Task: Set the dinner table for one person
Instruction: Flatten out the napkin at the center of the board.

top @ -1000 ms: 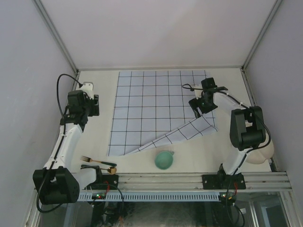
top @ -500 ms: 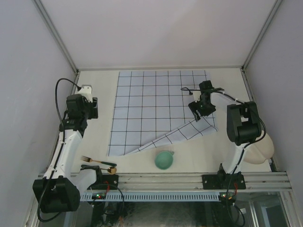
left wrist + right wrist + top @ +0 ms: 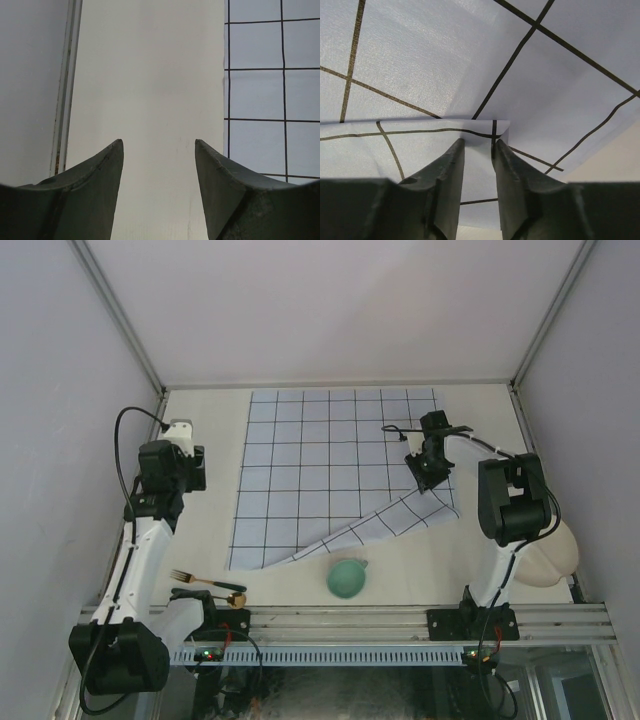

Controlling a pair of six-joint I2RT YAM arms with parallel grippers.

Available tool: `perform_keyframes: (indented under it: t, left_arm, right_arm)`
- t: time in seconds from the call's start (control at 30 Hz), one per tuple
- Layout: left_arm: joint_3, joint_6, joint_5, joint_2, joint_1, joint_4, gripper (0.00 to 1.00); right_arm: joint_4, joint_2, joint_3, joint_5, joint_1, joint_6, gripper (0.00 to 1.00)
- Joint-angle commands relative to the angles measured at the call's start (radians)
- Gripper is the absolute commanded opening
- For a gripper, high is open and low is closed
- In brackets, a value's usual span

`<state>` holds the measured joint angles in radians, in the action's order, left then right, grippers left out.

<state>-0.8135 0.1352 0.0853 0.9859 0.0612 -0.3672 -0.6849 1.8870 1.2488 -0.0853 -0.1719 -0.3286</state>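
The cream-white dinner table (image 3: 200, 530) carries a pale-blue cloth (image 3: 330, 460) with dark grid lines. The cloth's near right corner is folded over into a flap (image 3: 400, 520). My right gripper (image 3: 428, 478) sits low on the top corner of that flap. In the right wrist view its jaws (image 3: 477, 145) stand narrow, closing on the folded cloth corner (image 3: 485, 131). My left gripper (image 3: 185, 470) hovers over bare table left of the cloth. It is open (image 3: 159, 150) with only the table (image 3: 150, 75) between its fingers, and the cloth's edge (image 3: 265, 75) lies to its right.
A fork (image 3: 205, 581) lies near the front left beside a small brass piece (image 3: 237, 598). A teal cup (image 3: 347, 578) stands in front of the folded flap. A pale rounded dish (image 3: 555, 560) sits at the right front edge. Walls enclose three sides.
The right gripper came down onto the flap's corner and its jaws narrowed from wide to nearly closed. The left arm drew back slightly to the left.
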Motion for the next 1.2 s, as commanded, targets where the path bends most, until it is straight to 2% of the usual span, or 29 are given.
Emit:
perform_keyframes:
  t: [0.0, 0.1, 0.27, 0.43, 0.57, 0.6, 0.73, 0.77, 0.87, 0.97, 1.07, 1.17]
  left_arm:
    - [0.019, 0.010, 0.014, -0.018, 0.004, 0.025, 0.63]
    - [0.021, 0.008, 0.007, -0.021, 0.005, 0.026, 0.63]
    - [0.013, 0.008, 0.006, -0.001, 0.004, 0.032, 0.63]
    - [0.005, 0.019, 0.016, 0.010, 0.004, 0.038, 0.63]
    - [-0.002, 0.014, 0.006, 0.032, 0.004, 0.038, 0.63]
    - [-0.005, 0.014, 0.002, 0.041, 0.003, 0.035, 0.63]
    - [-0.007, 0.016, -0.001, 0.048, 0.004, 0.035, 0.63]
    - [-0.006, 0.015, -0.001, 0.049, 0.004, 0.038, 0.63]
    - [-0.014, 0.016, -0.002, 0.052, 0.004, 0.038, 0.63]
    - [-0.016, 0.015, -0.003, 0.050, 0.004, 0.038, 0.63]
    - [-0.011, 0.014, -0.009, 0.055, 0.003, 0.042, 0.63]
    - [-0.005, 0.011, -0.008, 0.066, 0.004, 0.042, 0.63]
  right_arm:
    - [0.017, 0.005, 0.029, -0.002, 0.000, 0.002, 0.22]
    - [0.012, -0.010, 0.029, -0.004, 0.009, 0.006, 0.00]
    - [-0.031, -0.099, 0.029, -0.025, 0.049, 0.020, 0.00]
    - [-0.181, -0.286, 0.014, -0.112, 0.124, 0.022, 0.00]
    - [-0.324, -0.445, -0.026, -0.135, 0.136, -0.051, 0.00]
    - [-0.366, -0.473, -0.044, -0.151, 0.137, -0.074, 0.06]
    - [-0.540, -0.530, -0.075, -0.242, 0.135, -0.175, 0.56]
    - [-0.591, -0.542, -0.090, -0.261, 0.130, -0.204, 0.62]
    - [-0.684, -0.577, -0.135, -0.271, 0.107, -0.277, 0.64]
    - [-0.715, -0.616, -0.156, -0.216, 0.107, -0.315, 0.65]
    - [-0.569, -0.640, -0.145, -0.166, 0.131, -0.285, 0.74]
    - [-0.374, -0.571, -0.113, -0.154, 0.124, -0.170, 0.75]
